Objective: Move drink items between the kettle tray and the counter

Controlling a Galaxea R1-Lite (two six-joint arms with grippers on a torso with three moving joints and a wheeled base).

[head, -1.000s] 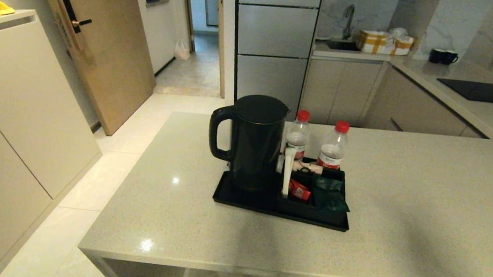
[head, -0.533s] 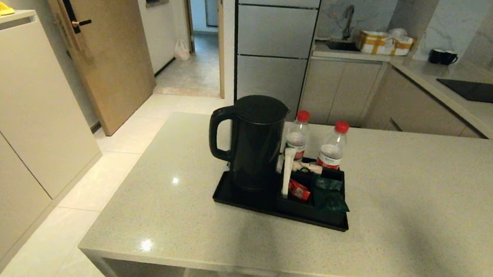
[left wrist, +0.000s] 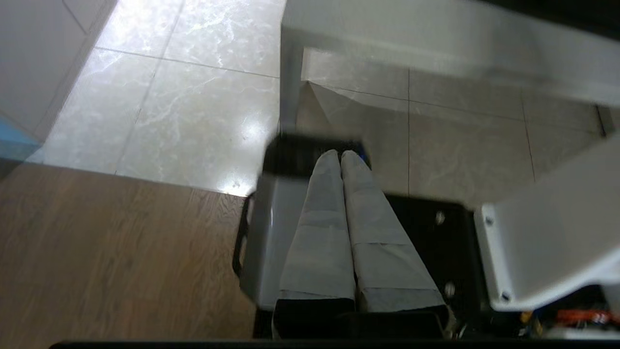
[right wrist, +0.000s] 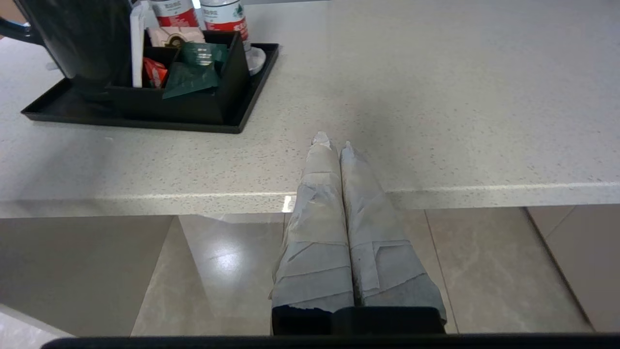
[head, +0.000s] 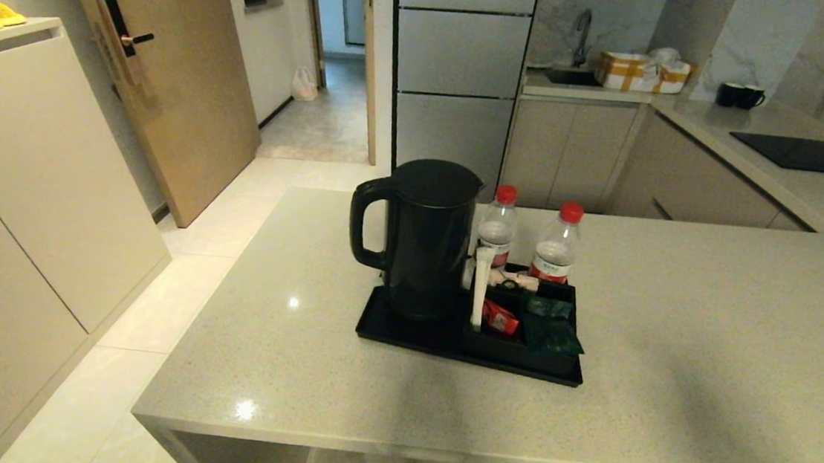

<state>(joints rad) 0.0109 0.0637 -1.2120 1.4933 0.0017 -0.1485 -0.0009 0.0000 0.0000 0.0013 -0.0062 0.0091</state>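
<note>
Two claws are low, below the level of the desk, and neither is seen in the head view. The right claw is pressed closed on nothing, its taped fingers touching, and is held in front of the near edge of the desk, to the right of the kettle tray. The left claw is likewise closed and empty, pointed down over the tiled floor beside the robot's own base. Farther out, the kettle tray is seen lying near the middle of the desk. The black kettle is stood upright on the tray's left part, with its handle turned to the left. A boxed section filled with sachets is set in the tray's right part. Two water bottles with red caps, the left bottle and the right bottle, are stood upright at the far side of the tray, just behind the boxed section; the right wrist view suggests that they rest on the tray's far strip. Nothing is yet judged to have been moved: every drink item is found at the tray, and none on the bare desk. The whole of the moving is left to be done, starting with a reach toward one item.
</note>
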